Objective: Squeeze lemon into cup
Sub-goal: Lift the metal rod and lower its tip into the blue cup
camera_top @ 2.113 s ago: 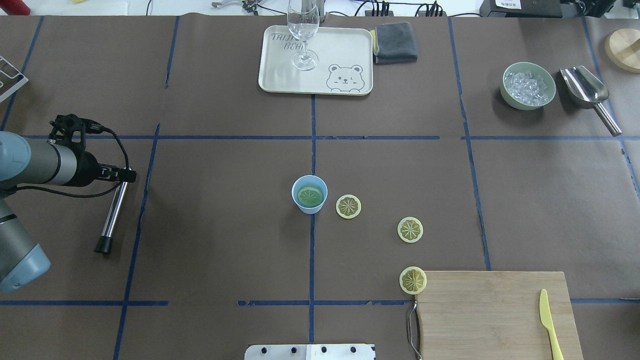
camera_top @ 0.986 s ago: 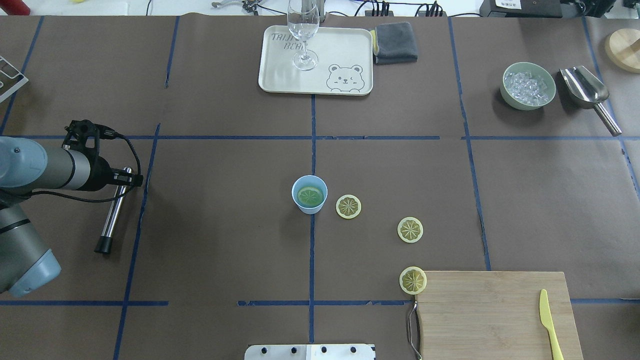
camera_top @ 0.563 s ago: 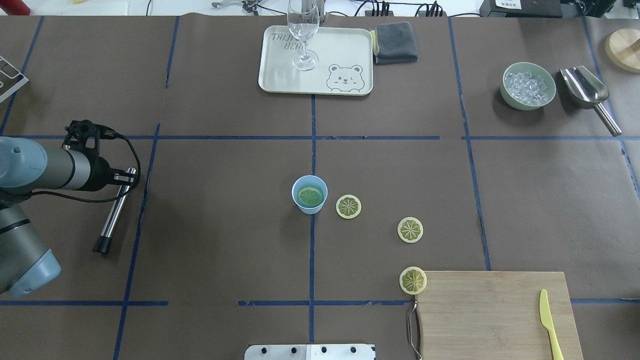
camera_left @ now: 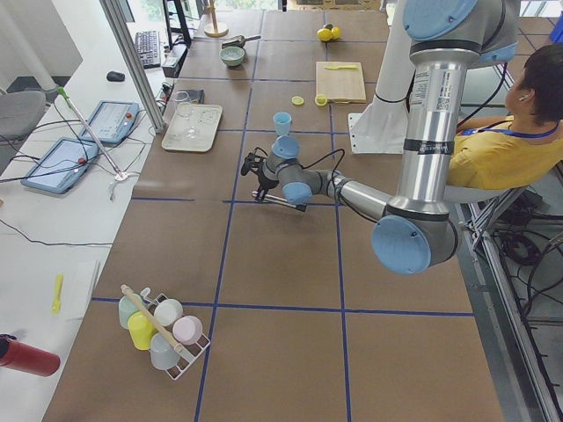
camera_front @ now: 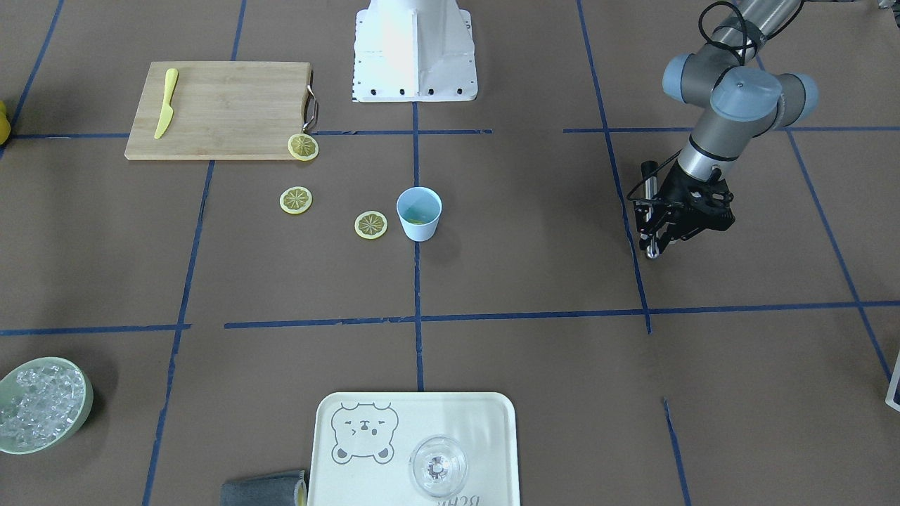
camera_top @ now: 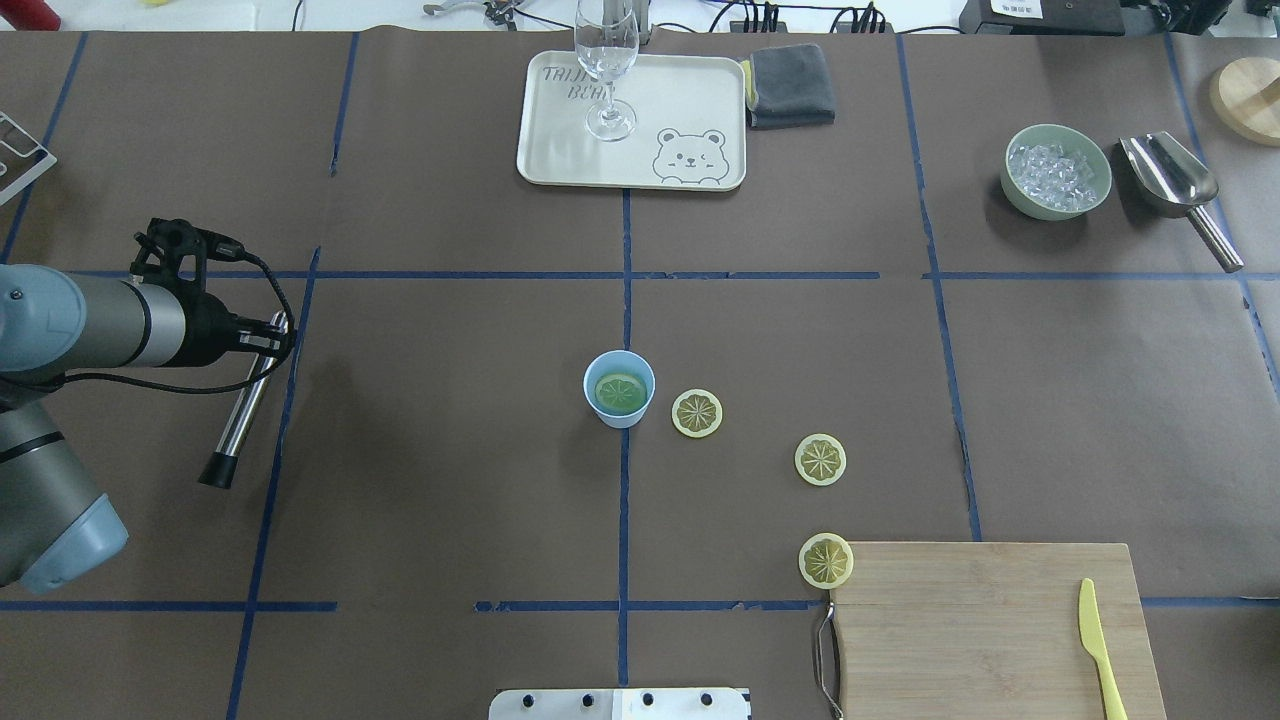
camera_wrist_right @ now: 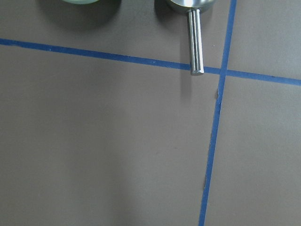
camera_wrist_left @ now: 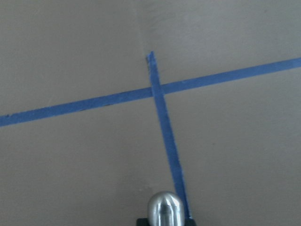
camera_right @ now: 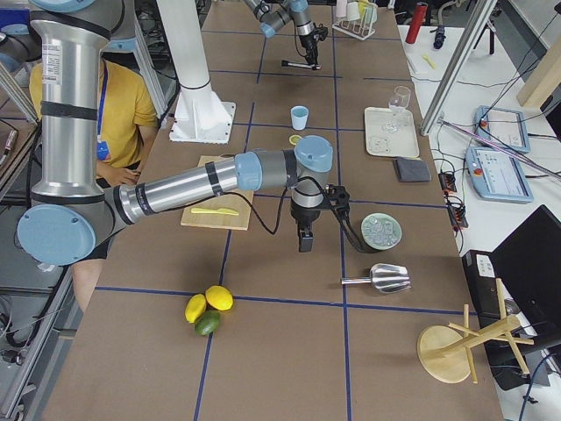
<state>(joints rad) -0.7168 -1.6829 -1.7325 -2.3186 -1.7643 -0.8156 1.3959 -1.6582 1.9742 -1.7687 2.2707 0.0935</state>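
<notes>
The pale blue cup stands at the table's middle with a lemon slice inside; it also shows in the front view. Three lemon slices lie to its right toward the cutting board. My left gripper is far left of the cup, shut on a metal rod with a black end, held slanted above the table. The rod's round top shows in the left wrist view. My right gripper shows only in the exterior right view, and I cannot tell whether it is open or shut.
A tray with a clear glass and a grey cloth sit at the back. A green bowl of ice and a metal scoop are at the back right. A cutting board holds a yellow knife.
My left arm has moved right and slightly away from the robot, carrying the rod. The rod's black end has shifted the same way. The cup and the slices have not moved.
</notes>
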